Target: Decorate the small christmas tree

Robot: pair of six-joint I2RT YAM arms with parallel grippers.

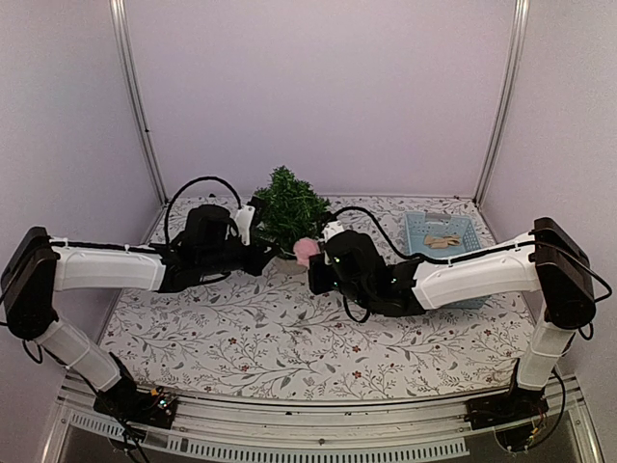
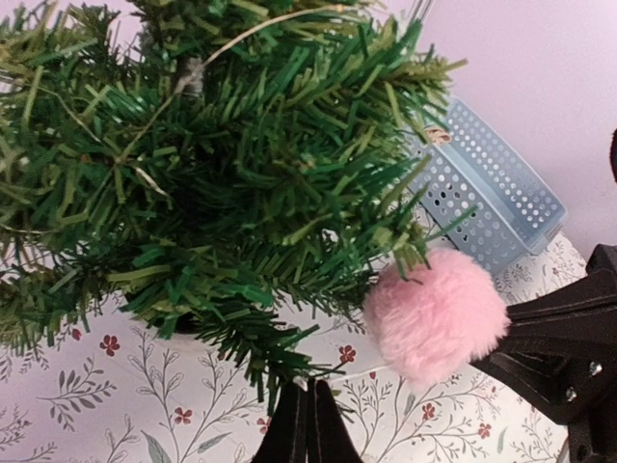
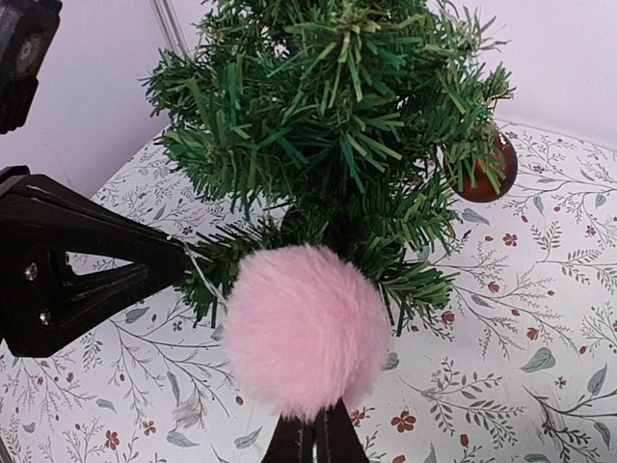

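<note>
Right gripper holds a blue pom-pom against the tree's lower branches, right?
Not quite: the pom-pom is pink, not blue, as the right wrist view shows. The right gripper does hold it against the tree's lower branches.

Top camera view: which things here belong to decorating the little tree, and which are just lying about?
Belong: small green artificial christmas tree; fluffy pink pompom in the right gripper; shiny red bauble on a branch.
Lying about: light blue perforated plastic basket, beige contents unclear; floral-patterned tablecloth.
</note>
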